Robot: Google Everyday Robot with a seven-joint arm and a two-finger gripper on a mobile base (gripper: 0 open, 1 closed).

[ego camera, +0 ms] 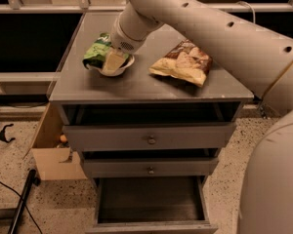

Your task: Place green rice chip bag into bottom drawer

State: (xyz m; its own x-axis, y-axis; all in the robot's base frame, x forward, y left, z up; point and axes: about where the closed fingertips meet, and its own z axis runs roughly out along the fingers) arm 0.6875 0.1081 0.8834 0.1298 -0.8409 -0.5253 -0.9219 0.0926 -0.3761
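Note:
The green rice chip bag (97, 51) lies on the left part of the grey cabinet top (136, 84). My gripper (112, 65) is down on the bag's right side, touching it, with the pale arm reaching in from the upper right. The arm's wrist hides part of the bag. The bottom drawer (151, 201) is pulled open at the foot of the cabinet, and its grey inside shows nothing in it.
A larger brown-and-yellow chip bag (183, 62) lies on the right of the cabinet top. Two knobbed drawers (149, 139) sit slightly open above the bottom one. A cardboard box (51, 152) stands left of the cabinet, with a black cable (19, 204) on the floor.

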